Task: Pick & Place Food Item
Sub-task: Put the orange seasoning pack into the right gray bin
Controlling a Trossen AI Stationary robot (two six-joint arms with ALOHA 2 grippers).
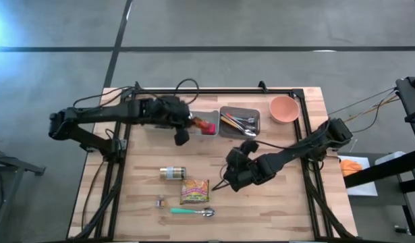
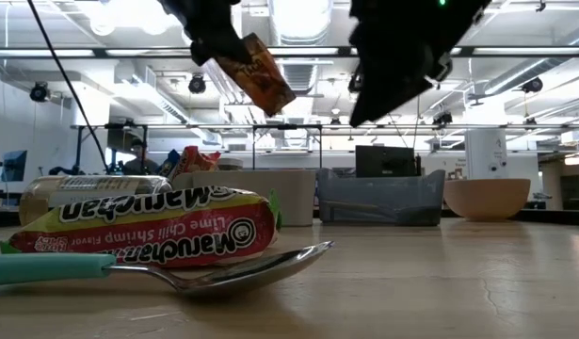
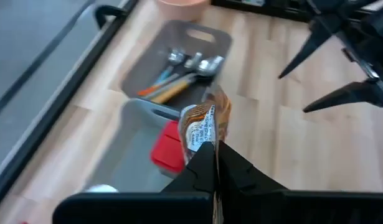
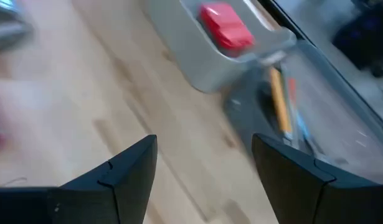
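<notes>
The left gripper is pinched tight on an orange snack packet, holding it in the air above the light grey bin at the table's far side. That bin holds a red packet. Just to its right, the dark grey bin holds cutlery. Nearer and further right, the right gripper hangs above the table with fingers spread, holding nothing.

Snack packet above bin
</notes>
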